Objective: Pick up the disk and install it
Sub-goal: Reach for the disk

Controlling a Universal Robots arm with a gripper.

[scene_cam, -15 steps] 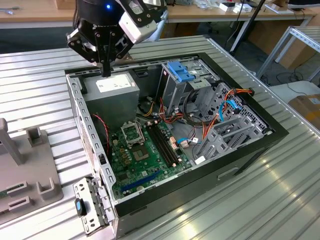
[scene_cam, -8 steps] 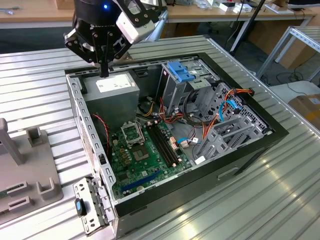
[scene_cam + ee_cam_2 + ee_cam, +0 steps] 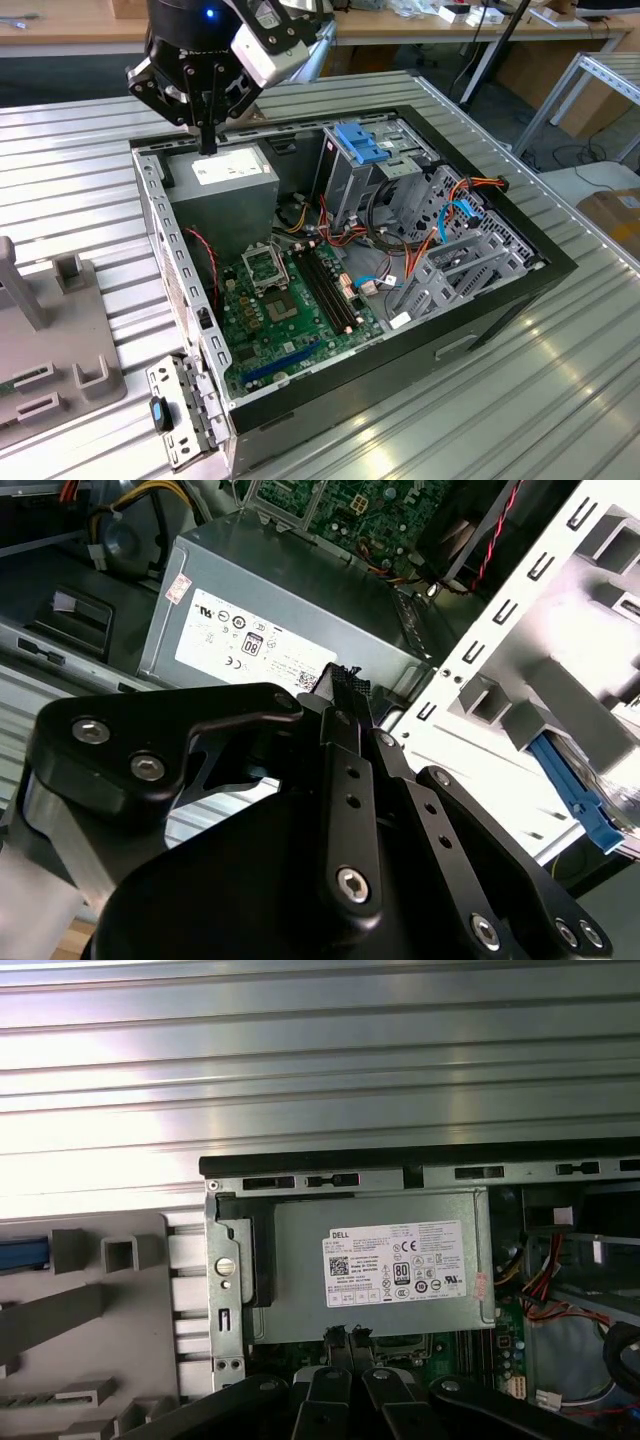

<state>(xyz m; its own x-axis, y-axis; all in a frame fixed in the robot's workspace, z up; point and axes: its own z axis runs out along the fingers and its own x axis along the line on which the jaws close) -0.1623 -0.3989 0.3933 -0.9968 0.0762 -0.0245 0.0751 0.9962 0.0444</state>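
While the arm hangs over the open black computer case (image 3: 500, 310) on the ribbed metal table (image 3: 70, 180), its black gripper (image 3: 207, 147) points straight down at the case's 11 o'clock corner, reading the exterior view as a clock face. It is poised above the big grey power-supply box with a white label (image 3: 225, 178); whether it touches the box, I cannot tell. In both wrist views the 2 fingers (image 3: 335, 1338) are pressed together with nothing between them.

The disk (image 3: 20, 1255) is outside the case, on the flat grey plastic fixture with upright blocks (image 3: 60, 345) that lies at 8 o'clock from the case. What I can make out of it is a strip of its bright blue carrier (image 3: 578, 792); the metal body I cannot see. It sits well apart from the gripper, with the case's pale slotted side wall (image 3: 520, 610) between them.

Inside the case, a green motherboard (image 3: 290, 310) fills the 6 o'clock part, and a tall metal cage topped by a blue plastic latch (image 3: 358, 145) stands at 12 o'clock. A small metal bracket with a dark tab (image 3: 180, 415) lies on the table just off the case's 7 o'clock corner.
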